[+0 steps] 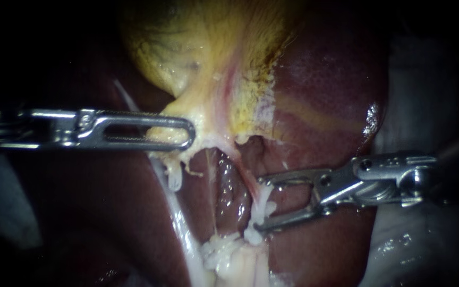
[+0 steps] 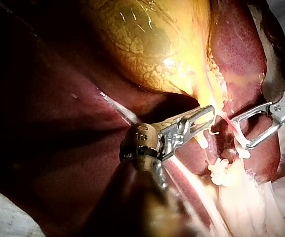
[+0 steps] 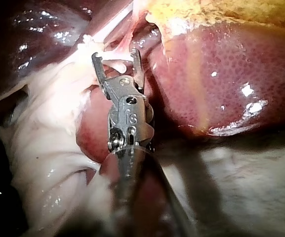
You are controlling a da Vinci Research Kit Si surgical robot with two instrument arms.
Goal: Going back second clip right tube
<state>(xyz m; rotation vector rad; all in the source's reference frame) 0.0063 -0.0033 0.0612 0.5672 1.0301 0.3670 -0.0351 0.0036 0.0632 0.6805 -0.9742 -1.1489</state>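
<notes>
Two instruments are engaged. The neck of the gallbladder is clamped in the end effector of the left instrument and held taut off the liver; this is judged to keep the right tube stretched and exposed. The end effector of the right instrument is spread wide, with the right tube lying between its jaws. White clips can be made out there. No brand or label is seen beyond small stamped marks on the instrument wrists.
</notes>
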